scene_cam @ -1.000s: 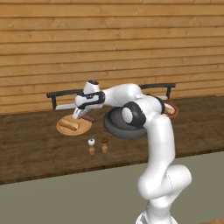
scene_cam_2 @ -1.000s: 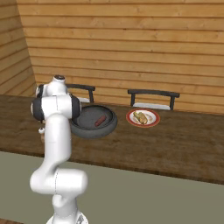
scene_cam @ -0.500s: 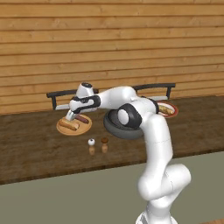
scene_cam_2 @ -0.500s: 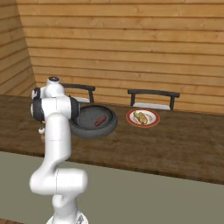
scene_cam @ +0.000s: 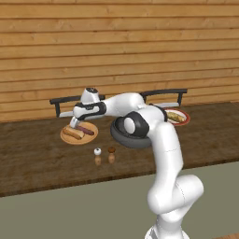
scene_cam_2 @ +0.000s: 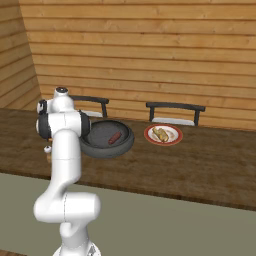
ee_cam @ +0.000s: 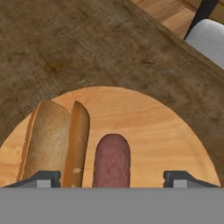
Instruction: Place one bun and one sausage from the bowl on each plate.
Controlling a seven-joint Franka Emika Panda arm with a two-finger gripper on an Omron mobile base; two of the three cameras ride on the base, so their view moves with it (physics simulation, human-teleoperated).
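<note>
I have the gripper (ee_cam: 112, 178) low over the wooden plate (ee_cam: 162, 127), its two dark fingertips (ee_cam: 43, 178) spread wide apart with nothing between them. The plate is a smooth, round disc of pale tan wood resting on the dark, coarse-grained counter (ee_cam: 78, 48). On it lie a bun (ee_cam: 54, 140), a split, finger-shaped roll with a browner crust along one edge, and just beside it a sausage (ee_cam: 112, 159), a short, matte reddish-brown cylinder with a rounded end. In my hand view both run lengthways away from the fingertips, side by side and roughly parallel. From the left base view they lie across the plate (scene_cam: 79, 135), long axes slanting from upper left to lower right. The bowl (scene_cam_2: 107, 140), dark grey, wide and thick-rimmed, sits near the arm with another sausage (scene_cam_2: 115, 138) inside, angled diagonally. Further right, the red-rimmed plate (scene_cam_2: 163, 134) carries a second bun (scene_cam_2: 160, 133).
</note>
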